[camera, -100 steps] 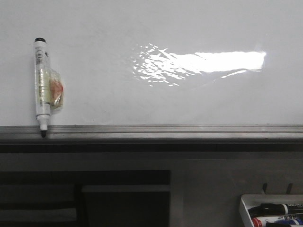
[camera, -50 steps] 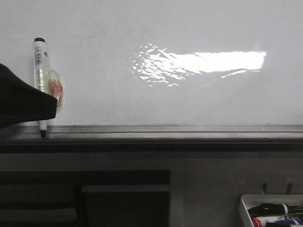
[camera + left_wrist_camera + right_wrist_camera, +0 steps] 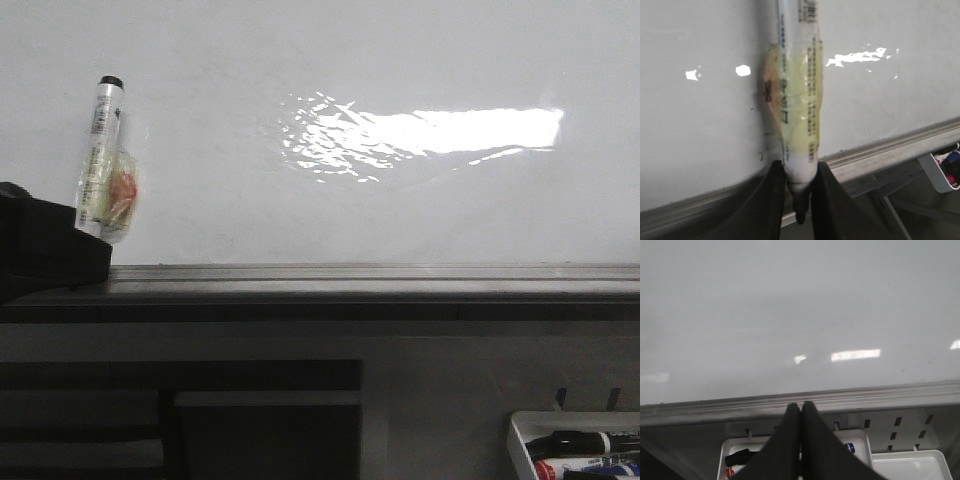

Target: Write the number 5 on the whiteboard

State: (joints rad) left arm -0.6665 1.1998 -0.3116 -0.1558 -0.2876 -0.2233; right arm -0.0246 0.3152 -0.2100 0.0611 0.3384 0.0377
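Only wrist cam: marker (image 3: 799, 125) tip

white tray (image 3: 520, 440) — markers (image 3: 580, 442) inside, grey cabinet (image 3: 300, 400)

Left pincer (image 3: 799, 192): two matte black, smooth plastic fingers (image 3: 771, 200), broad at the base and narrowing toward rounded tips; in the front view it shows as a blocky black mass (image 3: 45, 245) with a stepped upper edge.

Right pincer (image 3: 800, 440): two matte black tapered fingers (image 3: 785, 445), unmarked, forming a pointed wedge.
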